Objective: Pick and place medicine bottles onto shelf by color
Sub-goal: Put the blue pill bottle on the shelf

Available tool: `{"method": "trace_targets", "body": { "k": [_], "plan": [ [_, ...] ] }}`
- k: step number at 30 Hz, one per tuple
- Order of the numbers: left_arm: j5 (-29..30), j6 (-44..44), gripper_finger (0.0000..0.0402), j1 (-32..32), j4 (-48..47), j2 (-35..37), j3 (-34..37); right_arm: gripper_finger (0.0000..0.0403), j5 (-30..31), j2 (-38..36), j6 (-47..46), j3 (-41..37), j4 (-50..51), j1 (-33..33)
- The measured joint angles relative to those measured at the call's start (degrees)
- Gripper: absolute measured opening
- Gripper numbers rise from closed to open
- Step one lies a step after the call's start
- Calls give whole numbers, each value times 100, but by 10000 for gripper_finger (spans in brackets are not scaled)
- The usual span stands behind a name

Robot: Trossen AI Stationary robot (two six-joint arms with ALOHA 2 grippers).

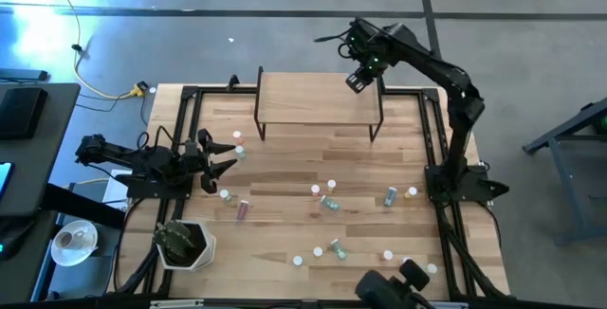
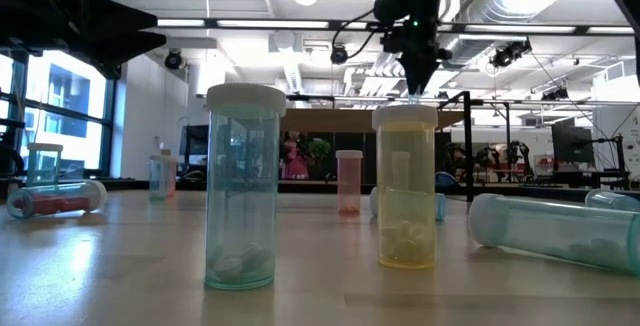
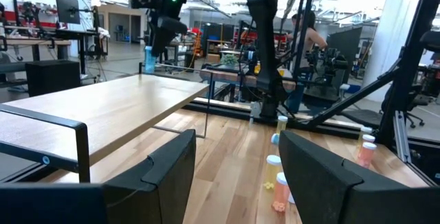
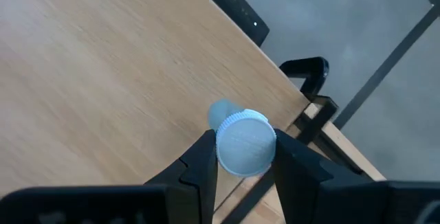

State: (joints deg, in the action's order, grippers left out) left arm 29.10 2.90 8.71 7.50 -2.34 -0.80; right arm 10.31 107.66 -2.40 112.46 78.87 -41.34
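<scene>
My right tool [image 4: 244,157] pinches small blue plastic bottle [image 4: 242,140] at white cap, over light-wood shelf [image 1: 318,98] corner. Bottle light, hard, slick — grip sides. Left tool [image 1: 216,161] spread, waiting by bench [image 1: 285,252] edge.

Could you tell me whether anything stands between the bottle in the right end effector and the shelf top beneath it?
Nothing visible does. The right end effector holds a blue bottle upright over the shelf, near its corner, and the board below is bare.
</scene>
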Motion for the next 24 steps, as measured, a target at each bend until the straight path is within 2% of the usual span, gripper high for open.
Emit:
{"method": "trace_targets", "body": {
  "k": [24],
  "plan": [
    [-4,7,200,0,-2,-1,0,103,-38,186,-14,-87,-12,-26]
  ]
}}
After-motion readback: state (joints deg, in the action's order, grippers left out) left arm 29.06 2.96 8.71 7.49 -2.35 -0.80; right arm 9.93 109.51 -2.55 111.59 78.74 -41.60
